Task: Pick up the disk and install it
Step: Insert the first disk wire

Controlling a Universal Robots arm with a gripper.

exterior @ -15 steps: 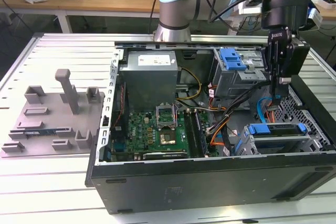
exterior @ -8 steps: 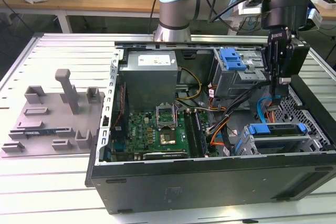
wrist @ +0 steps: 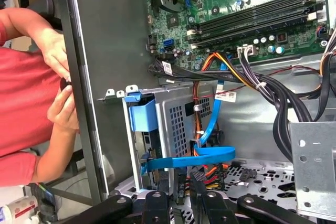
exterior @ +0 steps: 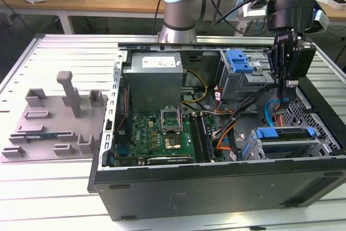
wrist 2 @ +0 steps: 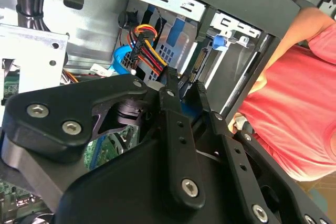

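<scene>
The disk point(exterior: 289, 137), silver with a blue rail across its near end, lies flat in the drive cage at the front corner of the open computer case point(exterior: 216, 182), on the exterior view's right. My gripper point(exterior: 282, 100) hangs tilted a little above the cage, apart from the disk. In both wrist views its two black fingers point(wrist 2: 170, 114) stand parallel with a narrow gap, and a black cable plug sits between them. In the first wrist view the gripper point(wrist: 178, 196) is over the cage's blue tab point(wrist: 143, 115) and a blue data cable point(wrist: 194, 158).
A person's hands point(wrist: 60, 103) and red sleeve point(wrist 2: 294, 119) are just outside the case wall by the cage. Cable bundles point(wrist: 273, 98), the motherboard point(exterior: 162, 133), a grey power supply point(exterior: 154, 79) and a blue latch point(exterior: 239, 59) fill the case. A grey fixture plate point(exterior: 54, 123) lies on the exterior view's left.
</scene>
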